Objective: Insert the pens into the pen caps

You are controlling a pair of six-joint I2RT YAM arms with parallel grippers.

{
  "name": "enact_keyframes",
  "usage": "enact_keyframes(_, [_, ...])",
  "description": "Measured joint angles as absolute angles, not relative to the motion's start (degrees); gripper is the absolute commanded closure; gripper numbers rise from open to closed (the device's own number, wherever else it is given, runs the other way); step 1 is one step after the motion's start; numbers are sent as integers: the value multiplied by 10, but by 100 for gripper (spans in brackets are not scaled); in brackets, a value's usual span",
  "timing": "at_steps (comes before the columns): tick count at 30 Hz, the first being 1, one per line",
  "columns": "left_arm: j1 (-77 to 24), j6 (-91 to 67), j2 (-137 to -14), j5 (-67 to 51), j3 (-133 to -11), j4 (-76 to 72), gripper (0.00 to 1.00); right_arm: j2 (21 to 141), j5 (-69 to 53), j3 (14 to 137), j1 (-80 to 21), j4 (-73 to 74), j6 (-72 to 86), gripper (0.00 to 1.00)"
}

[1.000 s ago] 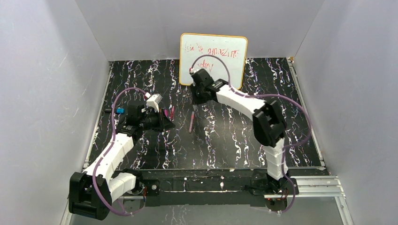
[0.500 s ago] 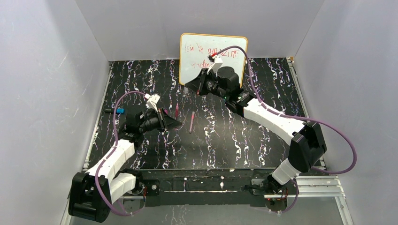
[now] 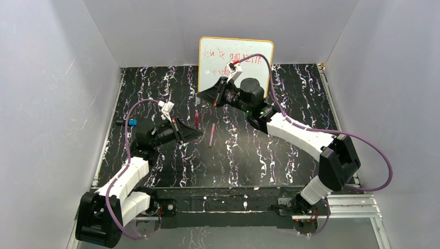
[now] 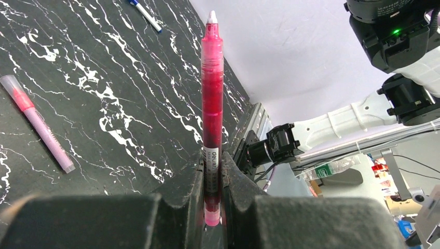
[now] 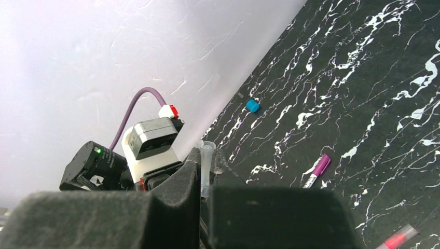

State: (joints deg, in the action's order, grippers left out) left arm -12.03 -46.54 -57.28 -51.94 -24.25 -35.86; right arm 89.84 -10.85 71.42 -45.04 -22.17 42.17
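My left gripper (image 4: 212, 179) is shut on the lower end of a red-bodied pen (image 4: 212, 93), whose white tip points away from the jaws. From above, that pen (image 3: 196, 118) sticks out of the left gripper (image 3: 196, 134) left of the table's middle. My right gripper (image 5: 206, 163) is shut on a small clear pen cap (image 5: 206, 161), its mouth facing outward. In the top view the right gripper (image 3: 204, 97) hangs in front of the whiteboard, a short way beyond the held pen. A pink pen (image 3: 211, 135) lies on the table between them.
A whiteboard (image 3: 236, 49) with red writing stands at the back. A blue cap (image 3: 133, 122) lies near the left edge. A white pen with a blue end (image 4: 146, 15) and a capped pink pen (image 4: 39, 123) lie on the black marbled table, as does a purple-capped pen (image 5: 317, 169).
The right arm has unfolded and lifted its gripper off the table near the whiteboard, turning it leftward. The left gripper has moved right and tilted with the red pen.
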Motion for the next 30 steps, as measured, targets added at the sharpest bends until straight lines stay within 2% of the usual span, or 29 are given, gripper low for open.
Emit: enact_keyframes(30, [-121,-495,-573,-536,-238,-404,100,911,-98,685,-473,-240,424,96])
